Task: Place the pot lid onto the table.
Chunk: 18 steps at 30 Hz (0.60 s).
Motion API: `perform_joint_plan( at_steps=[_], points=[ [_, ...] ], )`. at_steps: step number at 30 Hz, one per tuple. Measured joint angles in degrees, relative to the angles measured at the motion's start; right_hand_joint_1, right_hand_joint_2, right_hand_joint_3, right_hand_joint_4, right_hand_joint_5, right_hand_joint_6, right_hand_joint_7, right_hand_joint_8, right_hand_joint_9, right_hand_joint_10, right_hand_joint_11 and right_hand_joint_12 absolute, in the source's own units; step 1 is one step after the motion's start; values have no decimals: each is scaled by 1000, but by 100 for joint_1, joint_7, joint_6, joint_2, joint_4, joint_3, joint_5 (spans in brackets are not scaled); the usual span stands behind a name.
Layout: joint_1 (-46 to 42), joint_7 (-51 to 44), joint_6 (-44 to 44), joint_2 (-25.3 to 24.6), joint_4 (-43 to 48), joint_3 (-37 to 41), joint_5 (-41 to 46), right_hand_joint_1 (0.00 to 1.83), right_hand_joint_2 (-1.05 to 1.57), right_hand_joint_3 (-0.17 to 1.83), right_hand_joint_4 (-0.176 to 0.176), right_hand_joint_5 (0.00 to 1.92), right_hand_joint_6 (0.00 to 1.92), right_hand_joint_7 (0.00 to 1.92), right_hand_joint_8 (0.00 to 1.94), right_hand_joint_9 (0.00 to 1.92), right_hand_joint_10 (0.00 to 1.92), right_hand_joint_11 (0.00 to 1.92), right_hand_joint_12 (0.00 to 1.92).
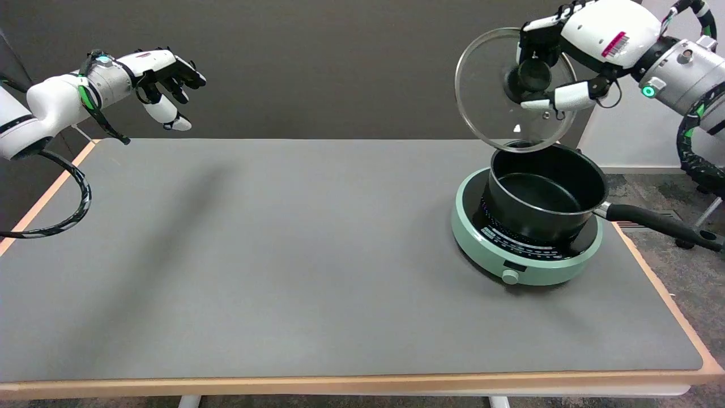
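A round glass pot lid [488, 96] with a metal rim and black knob hangs in the air, tilted steeply so its face looks toward the camera. My right hand [558, 62] grips it by the knob from the right, fingers wrapped around the knob. The lid's lower edge is just above the back rim of the black pot [544, 195]. The pot stands uncovered and looks empty. The grey table [283, 255] stretches out to the left of the pot.
The pot sits on a round mint-green cooker [524, 266] at the table's right side, its long black handle [662, 225] sticking out past the right edge. The idle left hand [167, 76] hovers at the upper left.
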Motion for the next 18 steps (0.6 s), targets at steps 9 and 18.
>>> perform_joint_plan(
  at_steps=[9,18],
  points=[
    [193,-40,-341,27,167,-342,288,1211,1032,298,-73,731,1349,1009,1076,919,987,665,1178],
    [332,-90,-499,-15,269,-509,494,1213,1033,292,-77,731,1347,1014,1068,922,998,665,1200]
  ],
)
